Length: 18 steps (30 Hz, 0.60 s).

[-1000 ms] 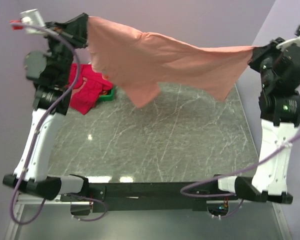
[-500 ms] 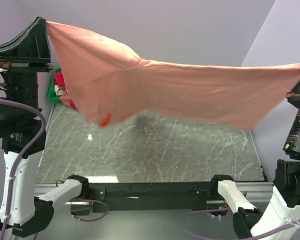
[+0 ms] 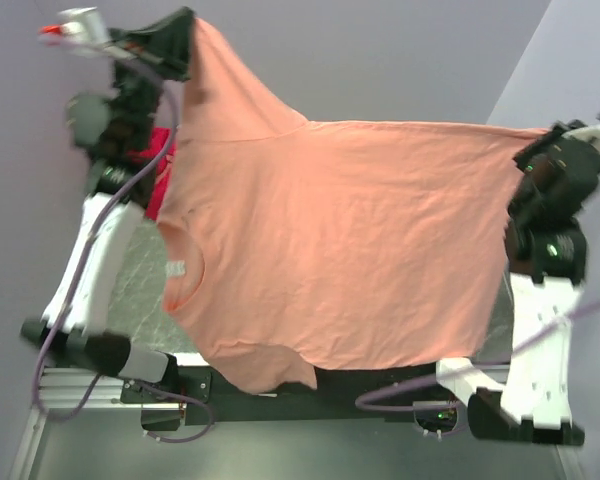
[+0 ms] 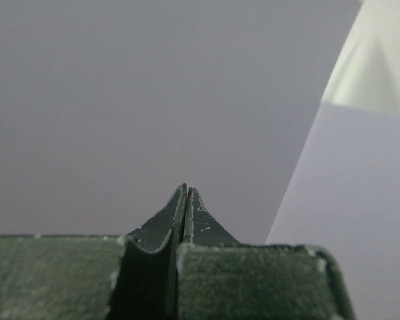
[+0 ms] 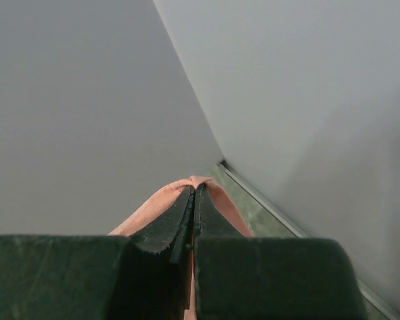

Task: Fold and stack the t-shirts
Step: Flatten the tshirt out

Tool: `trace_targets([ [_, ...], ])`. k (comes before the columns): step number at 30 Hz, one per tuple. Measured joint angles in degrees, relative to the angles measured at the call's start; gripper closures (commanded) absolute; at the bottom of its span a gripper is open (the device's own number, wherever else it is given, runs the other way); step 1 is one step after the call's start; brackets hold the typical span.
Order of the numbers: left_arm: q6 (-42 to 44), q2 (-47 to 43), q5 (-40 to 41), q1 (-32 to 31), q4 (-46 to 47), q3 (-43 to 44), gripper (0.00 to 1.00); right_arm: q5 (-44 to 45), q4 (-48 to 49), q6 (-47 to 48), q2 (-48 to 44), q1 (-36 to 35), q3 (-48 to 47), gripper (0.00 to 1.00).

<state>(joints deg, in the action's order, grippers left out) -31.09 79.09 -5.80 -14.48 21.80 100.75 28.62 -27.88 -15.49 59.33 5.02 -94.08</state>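
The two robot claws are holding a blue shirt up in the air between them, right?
Not quite. The shirt isn't blue, it's peachy-orange. The top camera shows it spread out in the air, with the left claw and the right claw holding it up between them.

- The salmon-peach t-shirt [image 3: 340, 250] hangs spread wide in the air above the table, lightly creased and turned sideways. Its neck opening, with a white label, is at the left edge, and one sleeve droops at the lower left.
- Its top left peak is pinched in the left tool [image 3: 188, 22] and its right corner in the right tool [image 5: 195, 190].
- The crimson-pink t-shirt [image 3: 160, 165] shows only as a bunched strip behind the peach shirt's left edge.
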Motion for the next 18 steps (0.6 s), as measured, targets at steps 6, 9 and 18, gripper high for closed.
trace_targets([
  [6, -1.75, 23.56, -2.43, 0.00, -1.05, 8.41, 0.93, 1.20, 3.15, -1.18, 10.73, 2.67, 9.29, 1.00],
  [9, -2.36, 39.52, -3.10, 0.00, -5.95, 19.61, 0.12, 1.38, 4.35, -2.36, 17.14, 3.30, 12.07, 0.66],
  [18, -5.09, 56.94, -1.70, 0.00, -18.16, 22.47, 0.01, 2.56, -2.86, -5.79, 39.23, 3.85, 1.03, 0.11],
])
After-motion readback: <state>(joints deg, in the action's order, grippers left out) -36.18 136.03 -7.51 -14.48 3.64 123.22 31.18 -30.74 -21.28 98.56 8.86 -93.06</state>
